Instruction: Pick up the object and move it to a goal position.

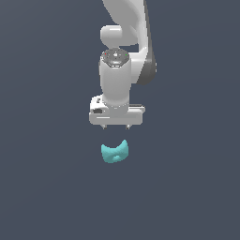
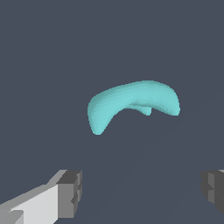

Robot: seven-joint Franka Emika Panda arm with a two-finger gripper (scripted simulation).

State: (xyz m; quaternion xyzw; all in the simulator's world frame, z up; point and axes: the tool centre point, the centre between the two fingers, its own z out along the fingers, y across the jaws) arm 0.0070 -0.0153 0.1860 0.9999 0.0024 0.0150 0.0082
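Exterior view: looks steeply down on the arm [image 1: 123, 70] from above, at middle range, whole wrist and hand in frame against plain dark ground. Wrist view: sits close behind the fingers [image 2: 70, 192], facing along them toward the ground, much nearer. Shared by both: the turquoise object [image 1: 114, 152] [image 2: 131, 103] and the fingertips of the gripper [image 1: 116, 126].

**Cut off and hidden**

In the exterior view the arm [image 1: 125, 28] runs off the top edge. In the wrist view both fingers [image 2: 70, 192] are cropped by the frame; the object [image 2: 131, 103] hides its own underside.
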